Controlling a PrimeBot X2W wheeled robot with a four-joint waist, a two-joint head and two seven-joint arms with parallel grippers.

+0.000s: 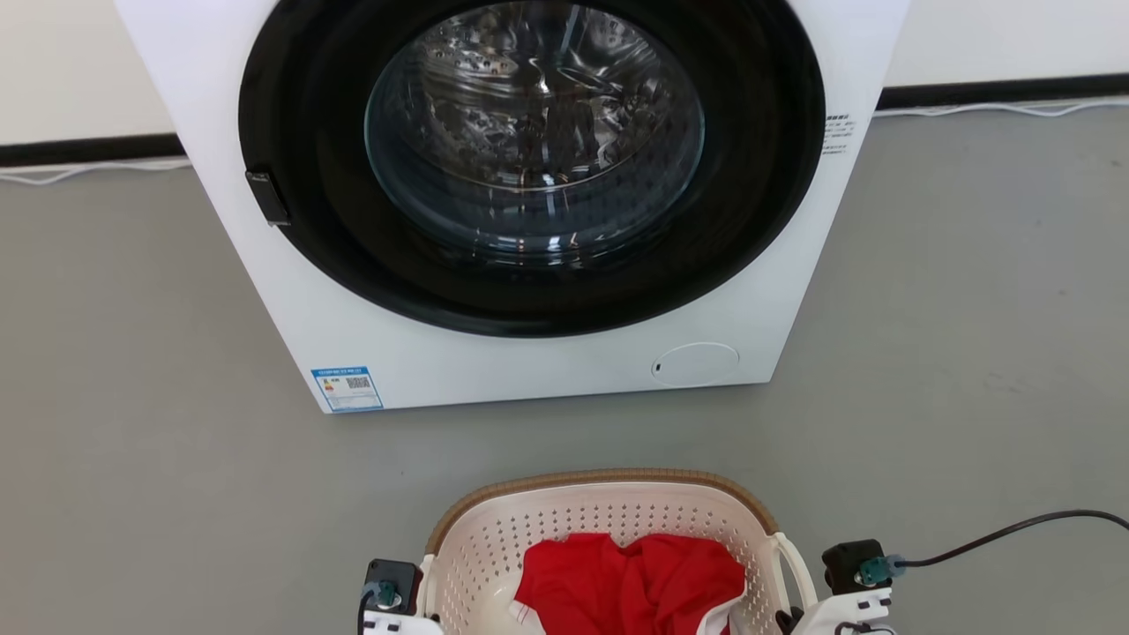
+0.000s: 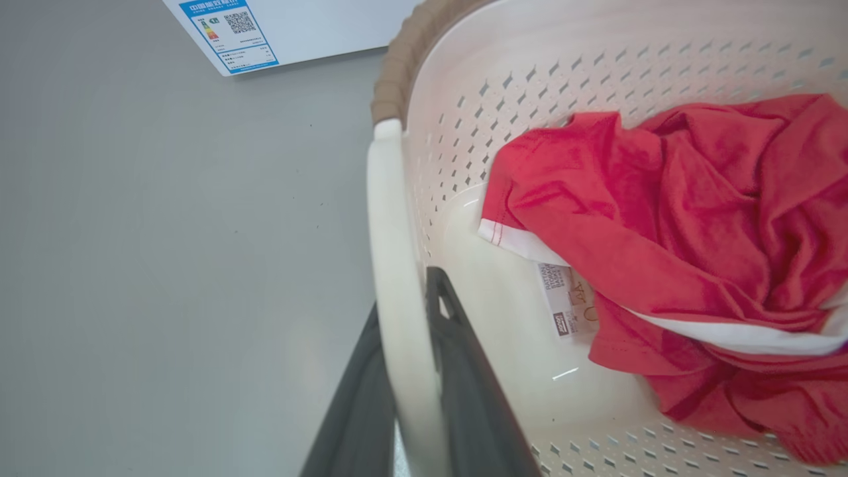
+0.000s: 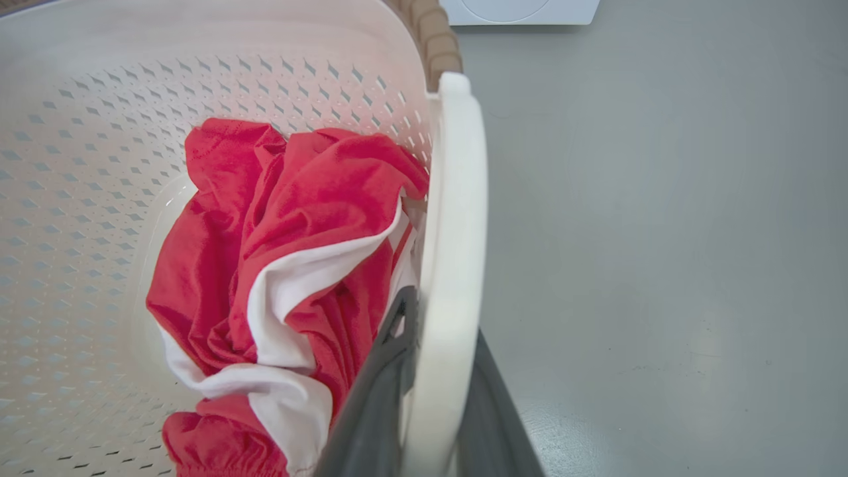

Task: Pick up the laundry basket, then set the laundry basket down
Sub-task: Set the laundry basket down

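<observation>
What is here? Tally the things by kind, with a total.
White front-loading washing machine: 1
Cream perforated plastic laundry basket: 1
Crumpled red-and-white cloth garment: 1
Dark-fingered grippers, left gripper and right gripper: 2
Total: 5

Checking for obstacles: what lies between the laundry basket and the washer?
Bare grey floor, in the head view, separates the laundry basket from the washer.

Bare grey floor [image 1: 132,397] lies either side of the laundry basket [image 1: 564,520]; the washer [image 1: 529,370] stands across the way ahead.
</observation>
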